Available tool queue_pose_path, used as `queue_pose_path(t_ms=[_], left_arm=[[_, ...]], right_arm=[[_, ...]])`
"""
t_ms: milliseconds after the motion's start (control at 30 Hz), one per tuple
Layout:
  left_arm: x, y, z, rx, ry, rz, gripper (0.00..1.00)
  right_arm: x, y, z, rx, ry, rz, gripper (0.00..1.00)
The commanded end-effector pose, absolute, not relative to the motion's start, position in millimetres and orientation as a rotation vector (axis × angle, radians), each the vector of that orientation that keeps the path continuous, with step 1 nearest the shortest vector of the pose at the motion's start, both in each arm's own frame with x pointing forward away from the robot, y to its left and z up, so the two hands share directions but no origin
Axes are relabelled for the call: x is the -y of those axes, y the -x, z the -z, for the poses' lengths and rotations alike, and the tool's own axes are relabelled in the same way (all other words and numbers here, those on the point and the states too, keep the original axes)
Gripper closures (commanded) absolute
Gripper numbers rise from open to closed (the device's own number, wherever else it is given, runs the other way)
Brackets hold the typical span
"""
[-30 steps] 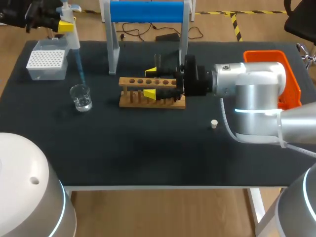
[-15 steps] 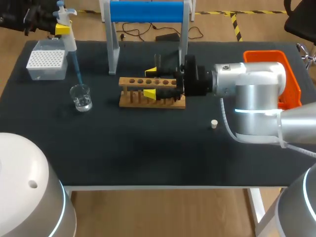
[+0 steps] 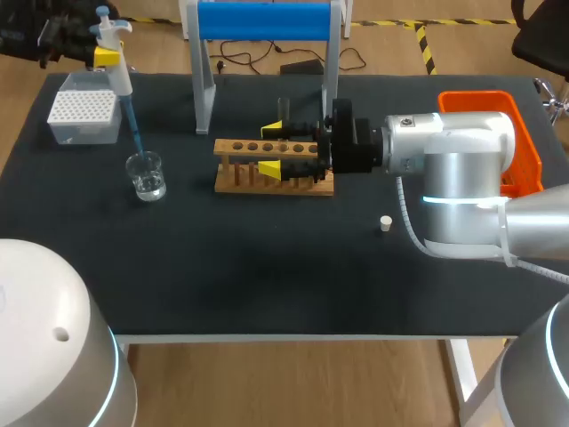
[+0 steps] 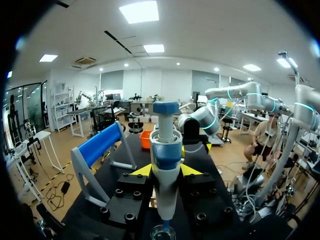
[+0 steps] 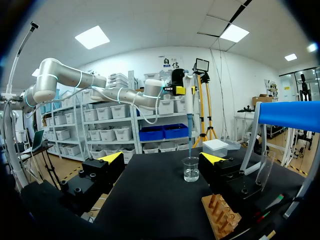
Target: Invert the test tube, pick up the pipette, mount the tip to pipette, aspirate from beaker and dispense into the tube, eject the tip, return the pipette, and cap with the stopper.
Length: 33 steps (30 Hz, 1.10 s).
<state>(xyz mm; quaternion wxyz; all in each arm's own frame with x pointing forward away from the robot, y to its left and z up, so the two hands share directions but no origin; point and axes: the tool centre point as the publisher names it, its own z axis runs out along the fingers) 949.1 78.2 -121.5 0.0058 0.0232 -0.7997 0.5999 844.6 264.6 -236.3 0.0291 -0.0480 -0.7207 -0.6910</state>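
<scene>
My left gripper (image 3: 104,55) is shut on the white and blue pipette (image 3: 115,62) at the far left of the table, fingertips (image 4: 141,170) pressed on both sides of its body (image 4: 166,165). Its blue tip (image 3: 133,124) slants down to the mouth of the glass beaker (image 3: 145,175), which holds some water. Whether the tip is in the water is unclear. The beaker (image 4: 164,233) lies well below the gripper. My right gripper (image 3: 271,148) stands open around the wooden tube rack (image 3: 274,166), holding nothing. A clear test tube (image 5: 263,172) stands at the rack. The small white stopper (image 3: 386,223) lies on the mat.
A white tip box (image 3: 84,116) sits at the far left, behind the beaker. A stand with a blue top bar (image 3: 264,22) rises behind the rack. An orange bin (image 3: 526,151) is at the right edge, partly behind my right arm.
My left gripper has carried the pipette slightly left and down, with the tip end now at the beaker's mouth. The right arm has not moved.
</scene>
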Motion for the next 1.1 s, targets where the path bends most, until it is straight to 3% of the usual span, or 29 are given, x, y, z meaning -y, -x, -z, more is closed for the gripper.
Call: queue_pose_path(t_ms=[33, 1100], left_arm=[[-79.4, -950.5, 121.5, 2.500, -0.065, -1.878, 1.00], [-79.4, -950.5, 121.5, 2.500, -0.065, -1.878, 1.00]], right_arm=[[-264.0, -844.6, 236.5, 2.222, 0.147, 2.131, 0.00], [-277.8, -842.0, 236.9, 2.260, 0.155, 2.104, 0.00]])
